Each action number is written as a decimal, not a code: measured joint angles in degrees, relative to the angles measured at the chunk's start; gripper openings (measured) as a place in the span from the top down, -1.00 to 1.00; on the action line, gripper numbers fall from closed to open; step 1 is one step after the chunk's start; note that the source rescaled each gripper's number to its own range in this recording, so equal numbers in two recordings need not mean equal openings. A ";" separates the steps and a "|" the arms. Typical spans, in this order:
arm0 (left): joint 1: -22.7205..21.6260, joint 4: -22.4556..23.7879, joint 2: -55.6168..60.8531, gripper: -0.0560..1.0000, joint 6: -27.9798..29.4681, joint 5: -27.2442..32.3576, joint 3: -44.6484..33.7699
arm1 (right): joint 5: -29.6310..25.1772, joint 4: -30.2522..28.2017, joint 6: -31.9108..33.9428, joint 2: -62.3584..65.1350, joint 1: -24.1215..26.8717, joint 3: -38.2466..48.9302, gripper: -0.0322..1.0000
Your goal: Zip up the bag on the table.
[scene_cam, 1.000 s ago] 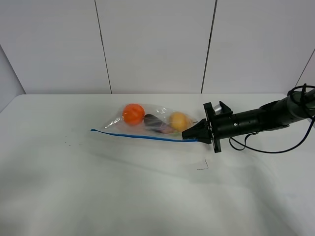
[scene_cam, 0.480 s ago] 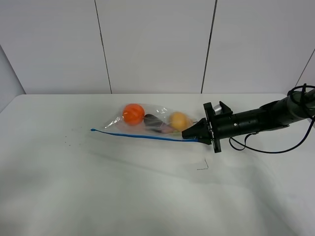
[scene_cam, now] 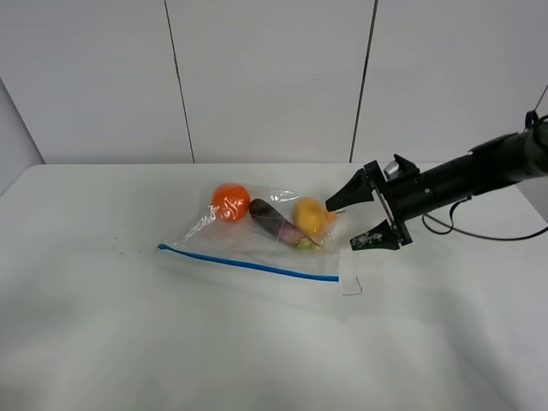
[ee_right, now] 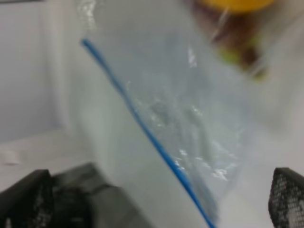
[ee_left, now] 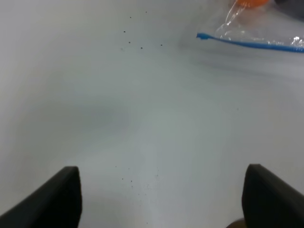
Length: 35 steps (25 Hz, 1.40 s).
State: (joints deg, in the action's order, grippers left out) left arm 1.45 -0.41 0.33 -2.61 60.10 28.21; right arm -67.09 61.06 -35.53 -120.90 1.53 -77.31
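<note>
The clear crinkly plastic zip bag (scene_cam: 257,235) lies mid-bench (scene_cam: 128,342), light, limp and slippery, best pinched on its stiffer blue strip (scene_cam: 248,263); both grippers gape empty, the right gripper (scene_cam: 353,224) at its three o'clock.

You're looking at a matte black, tube-shaped right arm (scene_cam: 467,175) with a thin black cable (scene_cam: 479,231) looping beneath it, ending in the right gripper (scene_cam: 353,223) with two pointed black fingers (scene_cam: 341,196), one seemingly speckled with pale marks, while the left gripper (ee_left: 161,197) shows only dark, blurred finger tips.
</note>
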 joint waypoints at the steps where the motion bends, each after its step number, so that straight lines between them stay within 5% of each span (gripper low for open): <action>1: 0.00 0.00 0.00 -1.00 0.00 0.00 0.00 | 0.36 -5.08 3.19 0.63 -0.31 -2.33 -1.00; 8: 0.00 0.00 0.00 -1.00 0.00 0.00 0.00 | 0.96 -42.24 24.70 1.51 -4.36 -19.21 -1.00; 11: 0.00 0.00 0.00 -1.00 0.00 0.00 0.00 | -0.51 -49.72 28.75 1.51 -4.65 -22.76 -1.00; 26: 0.00 0.00 0.00 -1.00 0.00 0.00 0.00 | -2.20 -54.14 29.69 3.77 -3.53 -20.87 -1.00; 35: 0.00 0.00 0.00 -1.00 0.00 0.00 0.00 | -2.20 -54.42 29.89 19.34 -3.53 -1.00 -1.00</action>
State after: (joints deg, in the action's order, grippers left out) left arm 1.45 -0.41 0.33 -2.61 60.10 28.21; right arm -69.28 6.64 -5.63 -101.56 -1.99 -78.31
